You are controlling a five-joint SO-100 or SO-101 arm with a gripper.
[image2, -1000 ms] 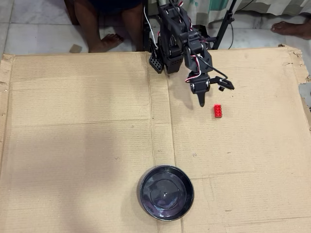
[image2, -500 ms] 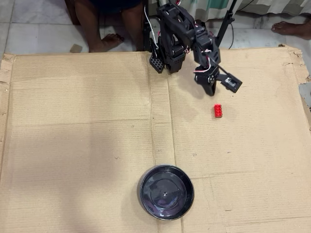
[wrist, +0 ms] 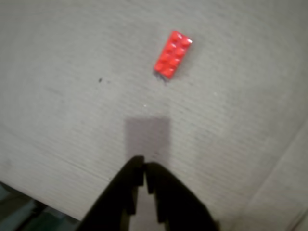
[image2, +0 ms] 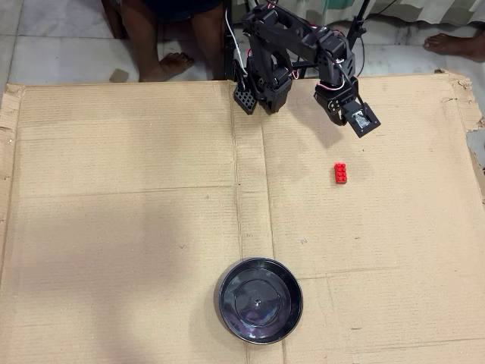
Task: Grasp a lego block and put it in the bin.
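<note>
overhead view: lego block point(image2: 340, 174) on open cardboard point(image2: 136, 197), far from edges.

A large flattened cardboard sheet point(image2: 136, 197) lay over a tiled floor point(image2: 53, 45), creased and torn at its right edge. On it sat the red lego block point(image2: 340, 173) toward the upper right and the black bin point(image2: 260, 301) near the bottom edge, well apart.
</note>
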